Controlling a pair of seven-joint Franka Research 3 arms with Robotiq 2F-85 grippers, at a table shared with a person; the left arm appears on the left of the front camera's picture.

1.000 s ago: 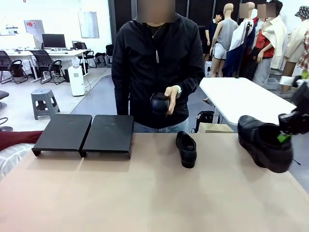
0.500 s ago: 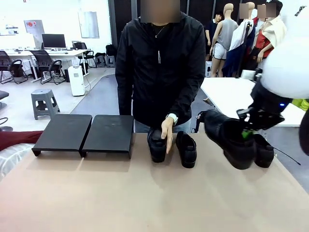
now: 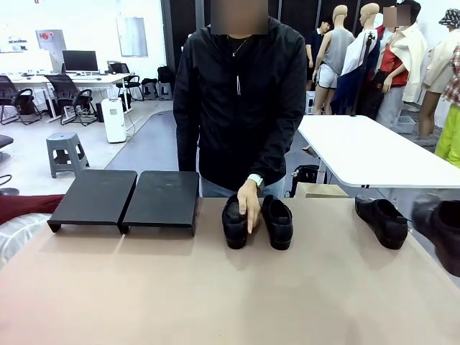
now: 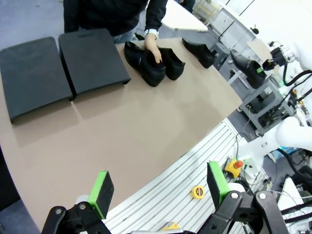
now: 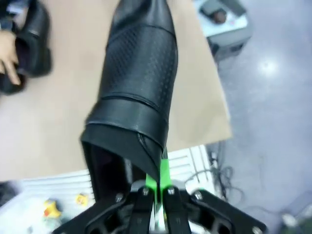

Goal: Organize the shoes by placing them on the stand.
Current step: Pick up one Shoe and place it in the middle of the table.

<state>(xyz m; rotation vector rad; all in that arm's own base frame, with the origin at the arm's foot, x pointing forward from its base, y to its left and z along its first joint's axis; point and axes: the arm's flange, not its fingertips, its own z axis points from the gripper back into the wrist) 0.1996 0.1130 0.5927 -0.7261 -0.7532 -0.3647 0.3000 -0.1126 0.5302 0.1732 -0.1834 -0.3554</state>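
The stand [image 3: 122,198] sits at the far left of the desk [image 3: 215,302], its two panels side by side. Two shoes [image 3: 236,223] lie together at the far middle, just right of it, with the person's hand [image 3: 249,208] touching the left one. A third shoe [image 3: 382,221] lies near the right edge. The fourth shoe [image 5: 141,83] is in the air at that edge, its heel rim pinched in the right hand [image 5: 158,183]. The left hand [image 4: 160,187] hovers spread wide over the near edge, holding nothing.

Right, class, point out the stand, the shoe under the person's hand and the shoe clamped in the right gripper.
stand [image 3: 159,195]: front view, top of its picture-right panel.
shoe under the hand [image 3: 232,233]: front view, its near end.
clamped shoe [image 5: 141,73]: right wrist view, its perforated upper.
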